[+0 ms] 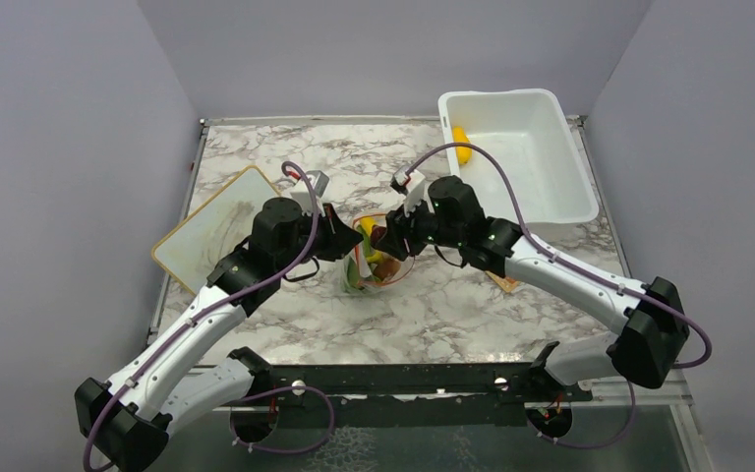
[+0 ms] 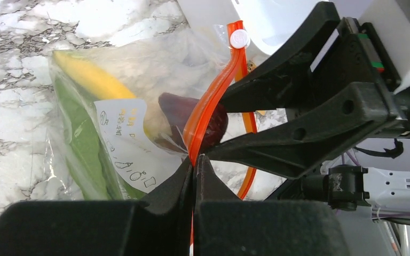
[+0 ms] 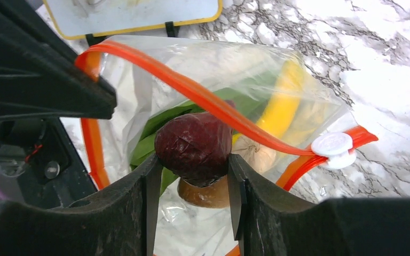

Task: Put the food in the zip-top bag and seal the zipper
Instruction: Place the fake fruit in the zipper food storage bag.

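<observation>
The clear zip-top bag [image 1: 378, 264] is held up at the table's middle between both grippers. My left gripper [image 2: 194, 161] is shut on its red-orange zipper [image 2: 209, 104] at the mouth edge. My right gripper [image 3: 194, 166] has its fingers around a dark red round food piece [image 3: 194, 145] right at the bag's open mouth. Inside the bag lie the yellow banana [image 3: 284, 101], the green leafy vegetable [image 3: 157, 130] and a beige-brown piece [image 3: 205, 194]. The white slider [image 3: 331, 145] sits at the zipper's end. A yellow oval fruit [image 1: 462, 145] lies in the white tub.
The white rectangular tub [image 1: 511, 98] stands at the back right. A yellow-rimmed white board [image 1: 218, 224] lies at the left, partly under the left arm. A small orange square [image 1: 503, 282] peeks out under the right arm. The two grippers' fingers are very close together.
</observation>
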Action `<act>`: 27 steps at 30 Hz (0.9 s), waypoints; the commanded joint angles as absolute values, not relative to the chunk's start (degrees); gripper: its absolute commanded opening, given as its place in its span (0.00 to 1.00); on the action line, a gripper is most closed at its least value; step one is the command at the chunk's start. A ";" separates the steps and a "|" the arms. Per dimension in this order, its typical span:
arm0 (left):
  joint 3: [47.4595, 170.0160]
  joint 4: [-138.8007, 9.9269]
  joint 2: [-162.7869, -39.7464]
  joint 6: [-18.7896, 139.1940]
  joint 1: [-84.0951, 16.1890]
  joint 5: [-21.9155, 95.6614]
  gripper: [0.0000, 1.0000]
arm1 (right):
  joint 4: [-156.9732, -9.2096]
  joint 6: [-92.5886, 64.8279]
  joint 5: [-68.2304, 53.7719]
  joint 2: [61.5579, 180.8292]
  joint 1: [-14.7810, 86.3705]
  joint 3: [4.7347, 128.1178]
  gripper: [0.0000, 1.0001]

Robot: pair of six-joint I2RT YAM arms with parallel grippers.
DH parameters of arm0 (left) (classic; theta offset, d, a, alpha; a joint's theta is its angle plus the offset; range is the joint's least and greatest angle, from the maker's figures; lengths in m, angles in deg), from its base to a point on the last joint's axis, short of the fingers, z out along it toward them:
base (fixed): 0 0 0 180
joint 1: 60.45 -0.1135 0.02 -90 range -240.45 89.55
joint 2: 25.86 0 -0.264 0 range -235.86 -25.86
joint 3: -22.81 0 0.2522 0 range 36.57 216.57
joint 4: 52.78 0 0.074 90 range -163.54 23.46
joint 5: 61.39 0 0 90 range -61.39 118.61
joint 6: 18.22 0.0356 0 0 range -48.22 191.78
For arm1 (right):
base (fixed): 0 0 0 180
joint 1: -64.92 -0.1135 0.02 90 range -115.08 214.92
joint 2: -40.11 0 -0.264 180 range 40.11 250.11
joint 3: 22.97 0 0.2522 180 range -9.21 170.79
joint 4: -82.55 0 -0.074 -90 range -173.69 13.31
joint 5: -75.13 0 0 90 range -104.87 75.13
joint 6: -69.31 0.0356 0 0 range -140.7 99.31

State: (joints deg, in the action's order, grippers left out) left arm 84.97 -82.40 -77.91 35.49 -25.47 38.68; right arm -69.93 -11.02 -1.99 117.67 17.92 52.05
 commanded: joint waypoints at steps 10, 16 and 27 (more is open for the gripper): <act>84.14 -79.64 -76.03 33.61 -25.50 40.74 0.00 | -76.06 -12.08 -7.45 124.81 16.99 53.35 0.58; 83.20 -79.72 -75.19 33.11 -25.48 39.98 0.00 | -75.47 -12.12 -8.08 122.76 16.85 53.19 0.74; 84.46 -82.13 -75.43 37.31 -25.47 37.78 0.00 | -65.57 -12.65 0.43 114.65 16.85 55.51 0.69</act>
